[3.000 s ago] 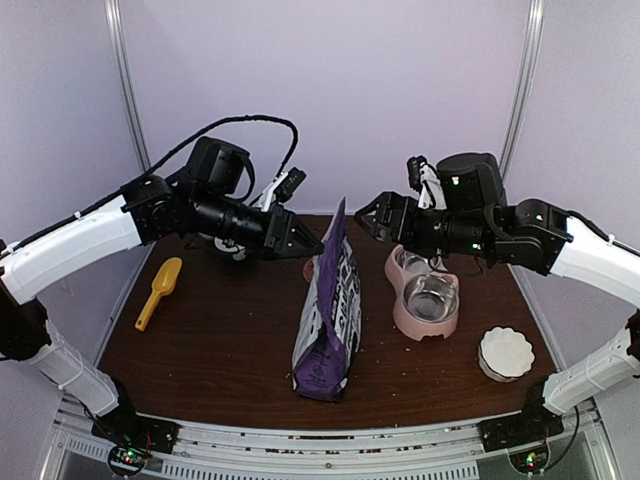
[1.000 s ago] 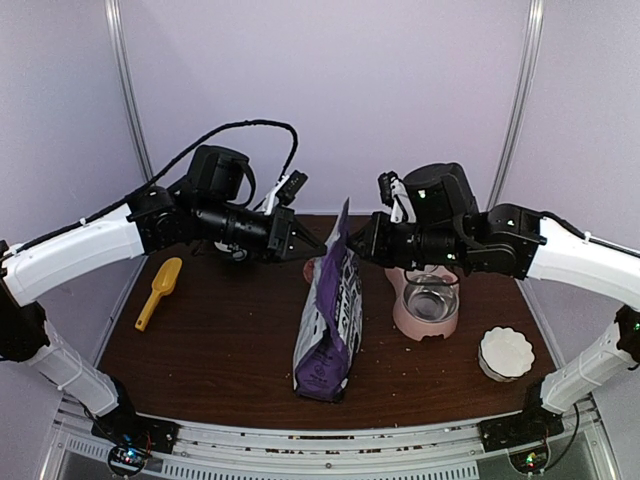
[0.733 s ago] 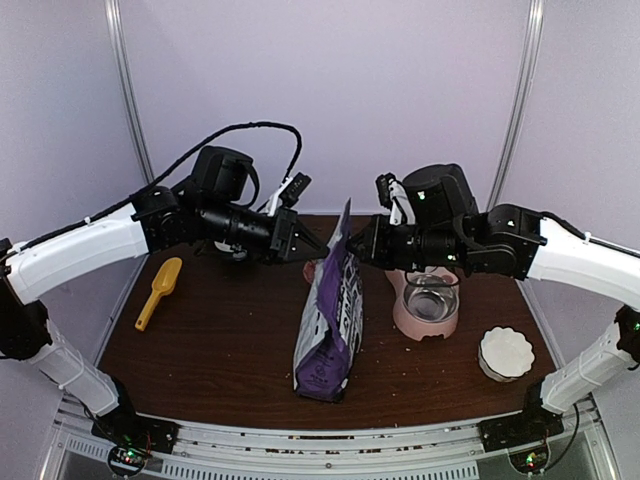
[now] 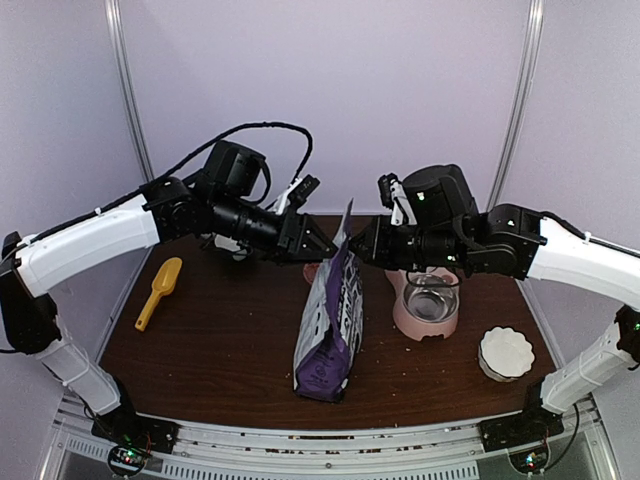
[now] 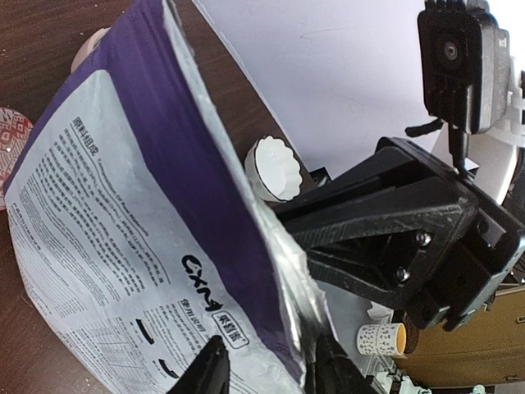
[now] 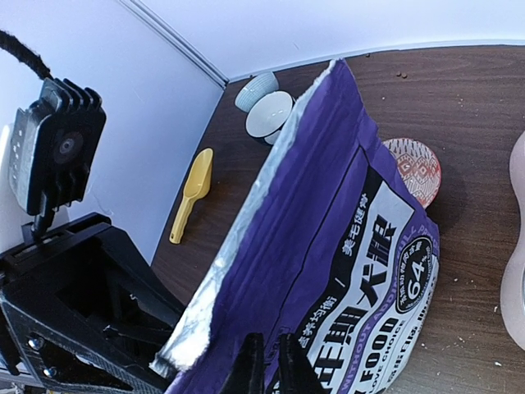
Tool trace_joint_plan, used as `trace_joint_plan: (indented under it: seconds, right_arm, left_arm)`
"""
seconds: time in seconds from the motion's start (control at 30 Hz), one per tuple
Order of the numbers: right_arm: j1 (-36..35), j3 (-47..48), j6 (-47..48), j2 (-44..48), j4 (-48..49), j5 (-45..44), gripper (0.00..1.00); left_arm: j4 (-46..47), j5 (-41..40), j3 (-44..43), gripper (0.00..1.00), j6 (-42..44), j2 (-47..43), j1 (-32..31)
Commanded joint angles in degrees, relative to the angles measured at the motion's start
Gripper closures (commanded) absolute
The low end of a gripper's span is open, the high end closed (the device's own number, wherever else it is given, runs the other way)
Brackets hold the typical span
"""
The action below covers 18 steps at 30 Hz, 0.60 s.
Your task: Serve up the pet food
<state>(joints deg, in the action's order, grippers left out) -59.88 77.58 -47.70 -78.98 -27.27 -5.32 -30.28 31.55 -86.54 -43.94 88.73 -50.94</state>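
One bag (image 4: 330,320), one scoop (image 4: 158,291), one feeder (image 4: 425,312)

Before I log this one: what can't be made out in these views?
Pet food: no view shows it; the purple bag's walls hide its contents.
Feeder rear bowl: top view, the right arm covers it.
Left gripper: left wrist view, fingers straddle the bag's lip, cut off by the bottom edge; contact unclear.
Right gripper: right wrist view, fingertips pinch the bag wall; the bottom edge cuts off how deep.
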Motion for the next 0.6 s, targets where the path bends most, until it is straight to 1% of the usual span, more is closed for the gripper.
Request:
trace_joint_plan:
  seconds: [0.0, 0.17, 0.23, 0.3, 0.43, 0.57]
  right_arm:
    - [0.0, 1.8, 1.0, 1.2, -0.7, -1.9, 0.89]
    - [0.0, 3.0, 0.1, 1.7, -0.5, -2.4, 0.8]
    - [0.0, 3.6, 0.1, 1.6, -0.3, -2.5, 0.76]
    - [0.0, 4.4, 0.1, 1.4, -0.3, -2.3, 0.74]
    - [0.0, 5.9, 0.6, 0.4, -0.6, -1.6, 0.7]
    - [-0.1, 6.8, 0.8, -1.0, -0.7, 0.0, 0.69]
  left_arm:
    - [-1.4, 1.6, -2.3, 0.63, 1.5, 1.5, -0.5]
    - [-1.4, 2.1, -3.1, 0.87, 2.0, 1.9, -0.7]
    - [-1.2, 2.2, -3.1, 0.94, 2.2, 1.8, -0.8]
    - [-0.7, 2.8, -3.0, 0.99, 2.3, 1.8, -0.8]
    - [-0.4, 2.8, -3.0, 1.0, 2.3, 1.8, -1.0]
    - [-0.4, 2.7, -2.8, 1.0, 2.3, 1.5, -1.2]
